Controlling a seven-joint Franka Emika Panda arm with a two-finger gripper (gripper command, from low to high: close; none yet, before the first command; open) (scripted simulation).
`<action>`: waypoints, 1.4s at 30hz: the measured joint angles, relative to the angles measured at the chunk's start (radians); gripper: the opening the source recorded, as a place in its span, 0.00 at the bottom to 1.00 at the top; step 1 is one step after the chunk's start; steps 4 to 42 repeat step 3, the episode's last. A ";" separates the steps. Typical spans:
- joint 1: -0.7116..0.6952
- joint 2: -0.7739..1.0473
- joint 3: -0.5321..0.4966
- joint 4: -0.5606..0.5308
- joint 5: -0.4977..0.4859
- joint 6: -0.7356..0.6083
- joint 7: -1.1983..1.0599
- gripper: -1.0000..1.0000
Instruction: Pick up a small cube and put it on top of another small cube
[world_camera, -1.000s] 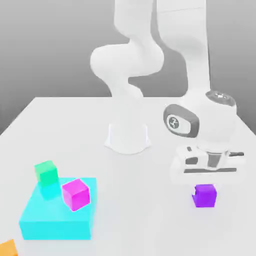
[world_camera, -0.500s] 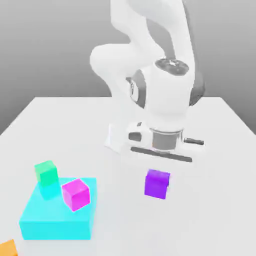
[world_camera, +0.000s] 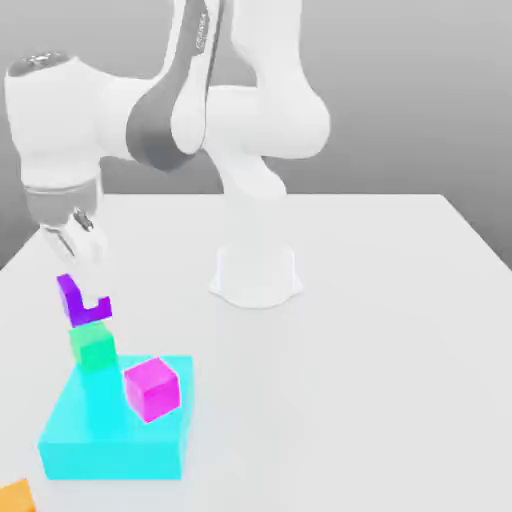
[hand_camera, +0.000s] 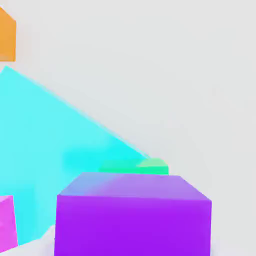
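Observation:
In the exterior view my gripper (world_camera: 84, 296) hangs at the left, shut on the small violet-purple cube (world_camera: 69, 298), and a white finger hides part of that cube. The cube is directly over the small green cube (world_camera: 94, 348) with little or no gap; I cannot tell whether they touch. The green cube stands at the far left corner of the flat cyan block (world_camera: 110, 440). In the hand view the purple cube (hand_camera: 132, 215) sits close to the camera, with a strip of the green cube (hand_camera: 135, 166) showing just beyond it.
A magenta cube (world_camera: 151, 388) rests tilted on the cyan block (hand_camera: 45, 145), to the exterior view's right of the green cube. An orange cube (world_camera: 15, 497) lies at the table's near left corner. The arm's white base (world_camera: 255, 275) stands mid-table.
The arm has swung from the exterior view's right to its left, carrying the purple cube lifted off the table to just over the green cube. The other cubes have not moved.

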 joint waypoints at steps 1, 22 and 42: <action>0.000 0.000 0.000 0.000 0.000 0.000 0.000 1.00; 0.000 0.000 0.000 0.000 0.000 0.000 0.000 1.00; 0.000 0.000 0.000 0.000 0.000 0.000 0.000 1.00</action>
